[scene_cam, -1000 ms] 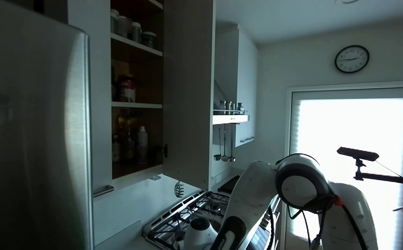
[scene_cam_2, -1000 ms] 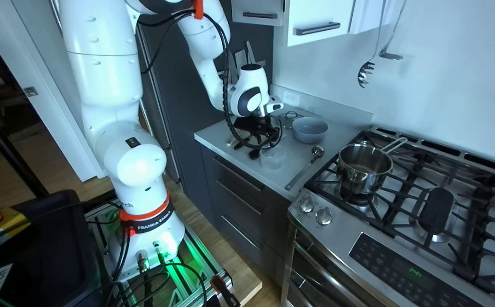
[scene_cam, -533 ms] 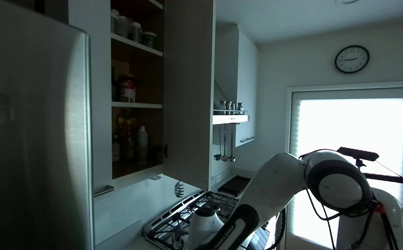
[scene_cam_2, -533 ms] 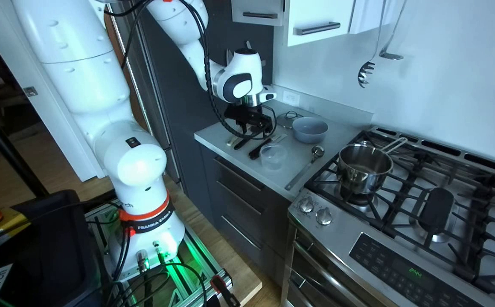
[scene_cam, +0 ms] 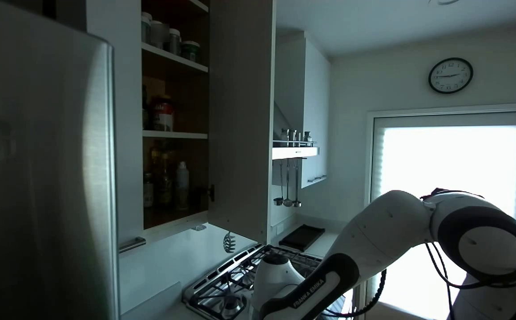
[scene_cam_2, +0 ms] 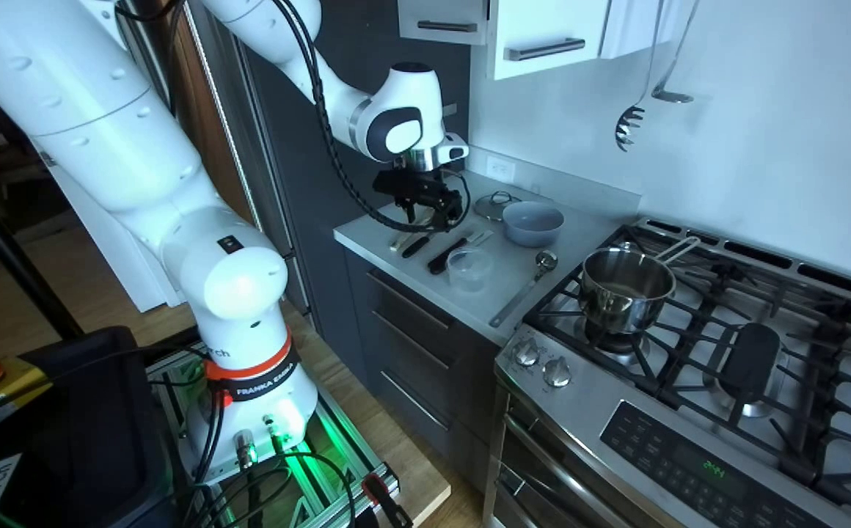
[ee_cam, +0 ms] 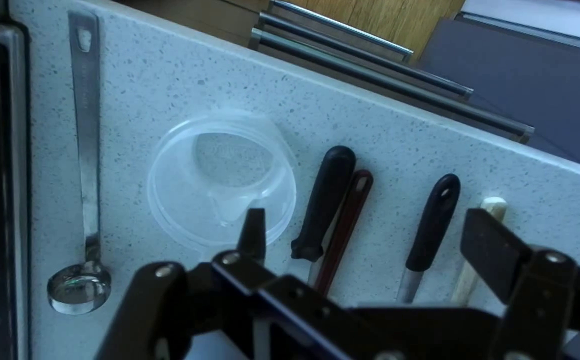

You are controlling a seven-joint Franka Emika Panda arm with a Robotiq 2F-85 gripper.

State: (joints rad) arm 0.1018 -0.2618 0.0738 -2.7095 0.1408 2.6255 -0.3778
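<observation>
Spread wide and gripping nothing, the hand [ee_cam: 372, 240] hangs over the surface [ee_cam: 400, 145]. Between its fingers [ee_cam: 254, 232], in the wrist view, lie a thick black handle [ee_cam: 324, 205] with a flared collar, a slim dark-red handle [ee_cam: 344, 232] just beside it, and a second black handle [ee_cam: 432, 222] with a hole near its end and metal below. A finger partly covers a pale rod [ee_cam: 465, 282]. A band of speckled surface separates the handle ends from the front edge [ee_cam: 370, 98]; a clear tub [ee_cam: 220, 185] stands near the thick handle, with a ladle [ee_cam: 87, 150] farther off, beside the stove [ee_cam: 17, 175].
</observation>
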